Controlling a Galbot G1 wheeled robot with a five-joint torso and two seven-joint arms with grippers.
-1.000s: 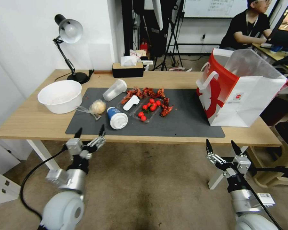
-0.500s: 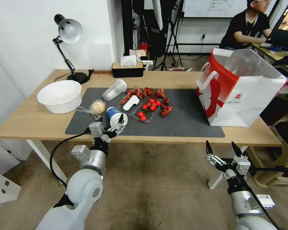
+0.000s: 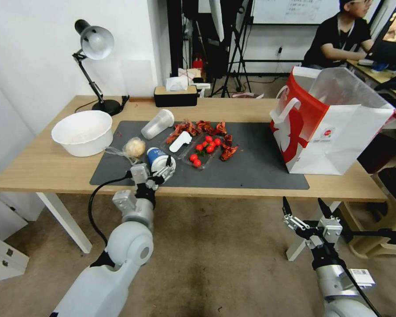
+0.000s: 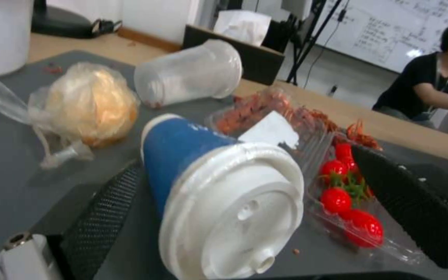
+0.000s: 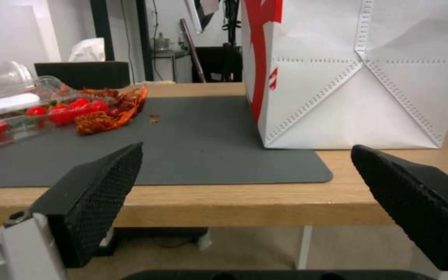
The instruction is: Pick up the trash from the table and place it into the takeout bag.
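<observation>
A blue cup with a white lid (image 3: 159, 161) (image 4: 219, 194) lies on its side on the dark grey mat (image 3: 255, 163), lid toward me. My left gripper (image 3: 155, 167) (image 4: 258, 202) is open, with one finger on each side of the cup's lid end. Behind it lie a clear bag with a yellowish lump (image 3: 133, 147) (image 4: 86, 103), a tipped clear plastic cup (image 3: 157, 124) (image 4: 188, 74) and red cooked crayfish (image 3: 202, 127). The takeout bag (image 3: 330, 127) (image 5: 359, 74) stands open at the table's right. My right gripper (image 3: 303, 203) (image 5: 245, 151) is held open in front of the table's front edge (image 3: 233, 193).
A clear tray of cherry tomatoes (image 3: 203, 152) lies right of the blue cup. A large white bowl (image 3: 82, 132), a desk lamp (image 3: 94, 44) and a tissue box (image 3: 176, 94) stand at the left and back. Bare mat stretches between the tray and the bag.
My left arm has swung in from in front of the table's front edge and slightly down to the blue cup, its open fingers now on either side of the cup. The right gripper has sunk slightly.
</observation>
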